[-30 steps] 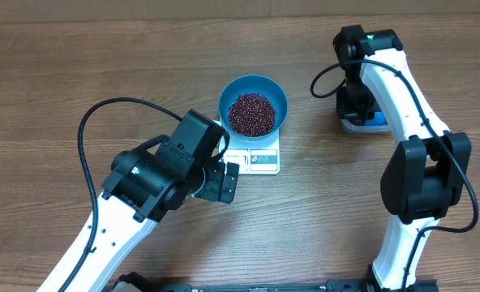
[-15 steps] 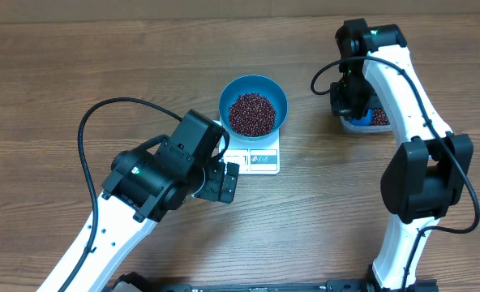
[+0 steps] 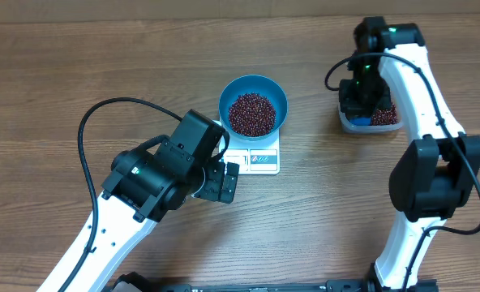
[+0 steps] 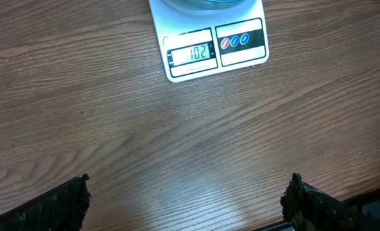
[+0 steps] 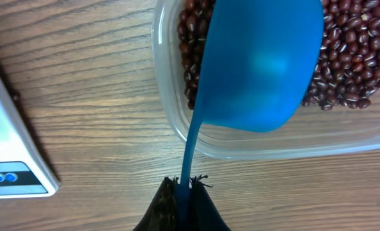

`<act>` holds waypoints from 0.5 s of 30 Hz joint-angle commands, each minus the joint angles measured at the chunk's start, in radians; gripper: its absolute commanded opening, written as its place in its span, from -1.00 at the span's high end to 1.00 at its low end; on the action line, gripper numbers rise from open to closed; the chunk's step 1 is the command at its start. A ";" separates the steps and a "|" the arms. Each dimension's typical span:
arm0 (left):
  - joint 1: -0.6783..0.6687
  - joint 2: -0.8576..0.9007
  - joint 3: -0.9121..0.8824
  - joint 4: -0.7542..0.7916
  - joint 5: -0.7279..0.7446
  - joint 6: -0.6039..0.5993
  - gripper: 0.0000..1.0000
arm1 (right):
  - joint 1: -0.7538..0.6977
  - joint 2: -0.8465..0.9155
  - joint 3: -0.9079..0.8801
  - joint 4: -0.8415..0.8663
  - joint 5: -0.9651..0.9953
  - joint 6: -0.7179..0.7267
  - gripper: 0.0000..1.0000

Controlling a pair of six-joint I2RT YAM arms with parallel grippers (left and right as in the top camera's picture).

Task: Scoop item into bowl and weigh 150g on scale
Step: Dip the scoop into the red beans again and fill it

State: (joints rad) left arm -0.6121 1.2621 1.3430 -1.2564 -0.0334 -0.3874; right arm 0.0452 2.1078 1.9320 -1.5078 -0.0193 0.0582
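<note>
The bright blue bowl (image 3: 253, 88) stands on the white scale (image 3: 260, 159) and holds a heap of dark red-brown beans (image 3: 251, 113). In the left wrist view the scale (image 4: 241, 58) shows 102 on its display. My left gripper (image 4: 189, 192) is open and empty over bare wood just in front of the scale. My right gripper (image 5: 189, 185) is shut on the handle of a blue scoop (image 5: 260, 64). The scoop's back faces the camera, so its contents are hidden. It hangs over the clear tub (image 5: 177, 128), which holds more beans (image 5: 354, 64).
The clear tub (image 3: 347, 122) sits at the back right of the wooden table, to the right of the scale. The scale's corner (image 5: 10, 154) shows at the left of the right wrist view. A black cable loops from my left arm (image 3: 155, 174).
My right arm has shifted to the right with the scoop, over the tub, so more of the tub's beans show. The left arm, bowl and scale have not moved.
</note>
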 commanded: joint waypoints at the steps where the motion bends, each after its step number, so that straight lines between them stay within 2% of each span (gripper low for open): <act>1: -0.004 -0.006 0.000 0.001 0.001 -0.010 -0.99 | -0.038 0.013 0.027 0.015 -0.145 -0.069 0.93; 9: -0.004 -0.006 0.000 0.001 0.001 -0.010 -0.99 | -0.123 0.013 0.027 0.026 -0.372 -0.193 0.92; 15: -0.004 -0.006 0.000 0.001 0.001 -0.010 -0.99 | -0.162 0.013 0.027 0.014 -0.419 -0.252 0.93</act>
State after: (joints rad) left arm -0.6121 1.2621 1.3430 -1.2564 -0.0334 -0.3897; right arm -0.1150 2.1078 1.9324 -1.5047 -0.3149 -0.1177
